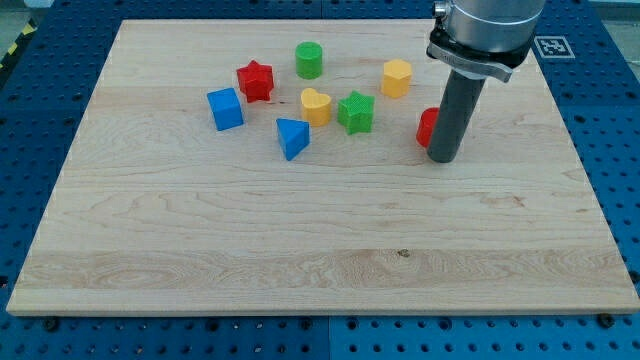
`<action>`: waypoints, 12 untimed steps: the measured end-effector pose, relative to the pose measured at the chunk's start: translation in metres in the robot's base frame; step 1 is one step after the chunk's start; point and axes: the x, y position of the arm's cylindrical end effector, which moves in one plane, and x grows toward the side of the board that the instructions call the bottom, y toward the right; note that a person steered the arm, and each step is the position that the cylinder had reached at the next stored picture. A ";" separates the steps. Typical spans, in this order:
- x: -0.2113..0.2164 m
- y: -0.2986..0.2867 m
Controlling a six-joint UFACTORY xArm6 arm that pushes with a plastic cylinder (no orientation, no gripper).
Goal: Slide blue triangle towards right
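Observation:
The blue triangle [292, 137] lies on the wooden board [300, 230], left of centre in the upper half. My tip [444, 157] rests on the board far to the triangle's right, touching or just in front of a red block [427, 127] that the rod partly hides. Between the triangle and my tip lie a yellow heart [315, 106] and a green star [355, 112], both slightly above the triangle's level.
A blue cube [225, 108] lies left of the triangle. A red star [255, 80], a green cylinder [309, 60] and a yellow hexagon [396, 77] lie nearer the view's top. A blue perforated table surrounds the board.

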 end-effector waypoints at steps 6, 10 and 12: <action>0.071 -0.185; -0.013 -0.241; -0.061 -0.217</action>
